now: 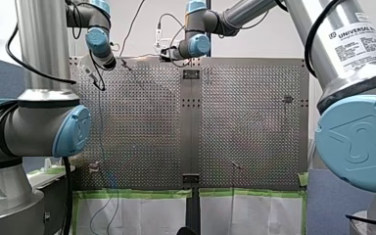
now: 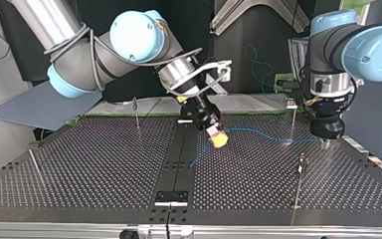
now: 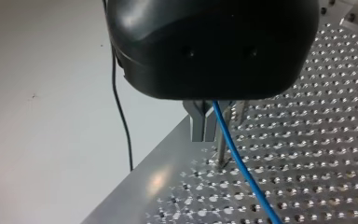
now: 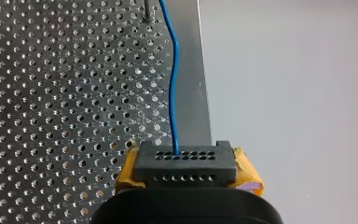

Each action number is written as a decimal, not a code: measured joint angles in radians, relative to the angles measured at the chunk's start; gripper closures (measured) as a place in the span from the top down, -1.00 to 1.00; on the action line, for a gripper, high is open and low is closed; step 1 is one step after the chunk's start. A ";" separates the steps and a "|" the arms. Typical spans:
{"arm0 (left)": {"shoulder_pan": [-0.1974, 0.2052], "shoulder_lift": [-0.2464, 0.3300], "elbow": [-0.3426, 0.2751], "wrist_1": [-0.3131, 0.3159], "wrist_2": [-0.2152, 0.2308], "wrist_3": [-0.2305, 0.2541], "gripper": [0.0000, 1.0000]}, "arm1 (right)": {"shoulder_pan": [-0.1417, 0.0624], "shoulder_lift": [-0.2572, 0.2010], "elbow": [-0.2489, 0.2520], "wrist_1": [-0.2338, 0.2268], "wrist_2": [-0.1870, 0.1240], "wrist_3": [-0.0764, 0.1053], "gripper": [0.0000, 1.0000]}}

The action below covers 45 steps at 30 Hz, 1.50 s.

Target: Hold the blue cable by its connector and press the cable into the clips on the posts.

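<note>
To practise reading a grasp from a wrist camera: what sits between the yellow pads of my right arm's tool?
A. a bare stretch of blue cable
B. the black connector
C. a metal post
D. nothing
B: in the right wrist view the black connector sits clamped between the yellow pads of my right tool, with the blue cable running out of its face.

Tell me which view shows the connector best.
Right wrist view: the connector sits close between my right gripper's yellow pads, blue cable entering it. Top view shows only the yellow tip; front and left wrist views miss it.
</note>
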 joint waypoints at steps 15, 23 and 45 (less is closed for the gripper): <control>0.034 -0.045 0.024 0.035 0.036 0.025 -1.00 | 0.020 0.046 -0.047 0.005 0.000 0.004 -1.00; 0.052 -0.074 0.061 0.025 0.044 0.061 -1.00 | 0.018 0.050 -0.076 0.009 0.006 0.020 -1.00; 0.048 -0.080 0.085 0.002 0.015 0.089 -1.00 | 0.014 0.054 -0.084 0.017 0.007 0.023 -1.00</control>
